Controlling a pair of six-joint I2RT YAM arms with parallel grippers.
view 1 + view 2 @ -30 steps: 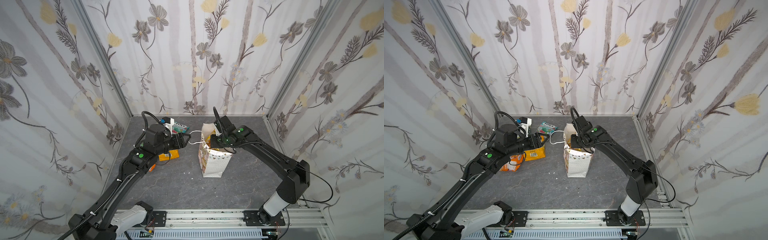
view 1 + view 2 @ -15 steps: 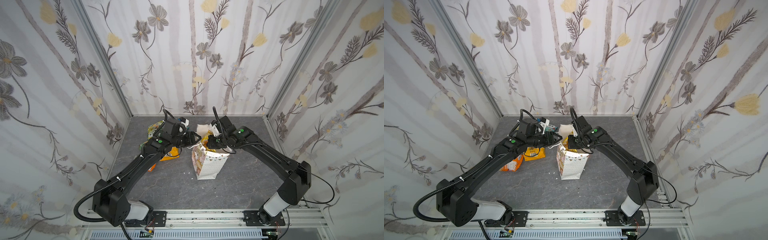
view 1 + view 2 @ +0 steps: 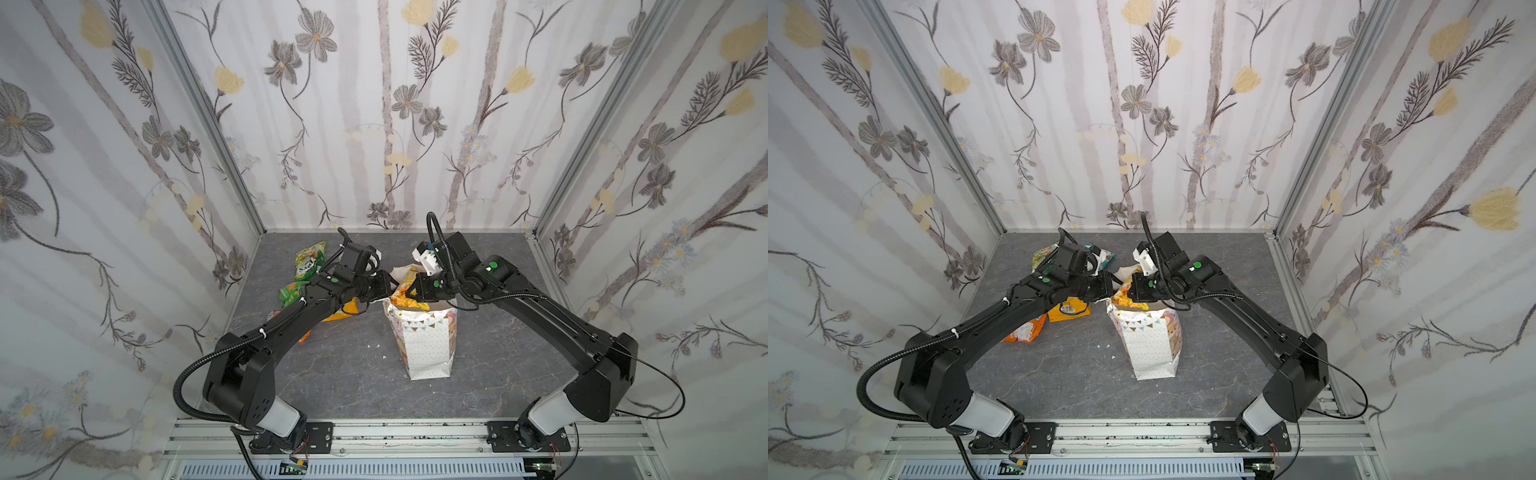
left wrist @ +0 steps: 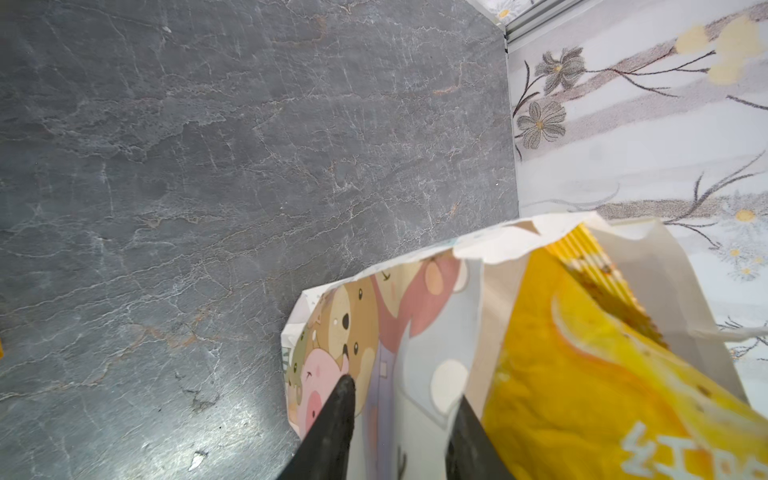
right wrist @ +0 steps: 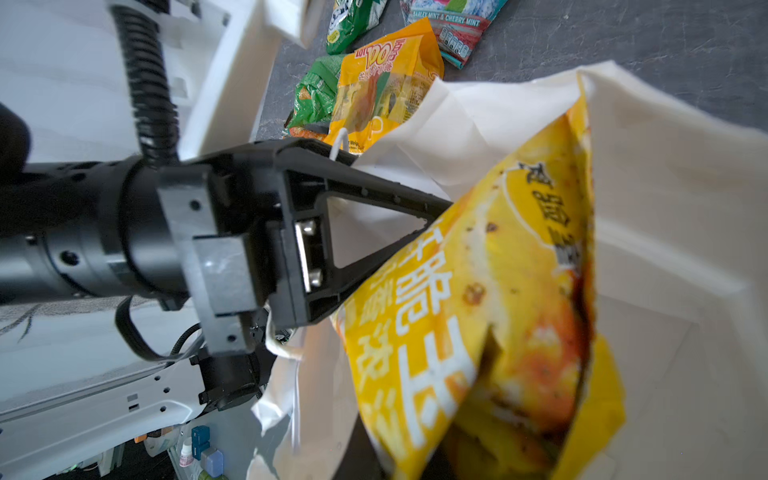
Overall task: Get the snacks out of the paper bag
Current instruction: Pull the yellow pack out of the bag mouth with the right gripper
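Your right tool (image 3: 412,290) is clamped on the yellow packet (image 5: 478,291), half out of the paper bag (image 3: 428,349) standing on the surface (image 3: 353,374). Your left tool (image 4: 405,390) gapes astride the bag's 10 o'clock wall. Miss that pinch and the bag likely lifts with the packet.

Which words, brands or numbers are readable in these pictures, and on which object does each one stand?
"BARLEY MINT & CHERRY MINT": on the teal packet.
Large white Chinese characters, which I cannot read surely: on the yellow pouch in the paper bag.
Upside-down red letters, unclear: on the orange-yellow packet.
Print on the crumpled green packet: too small.
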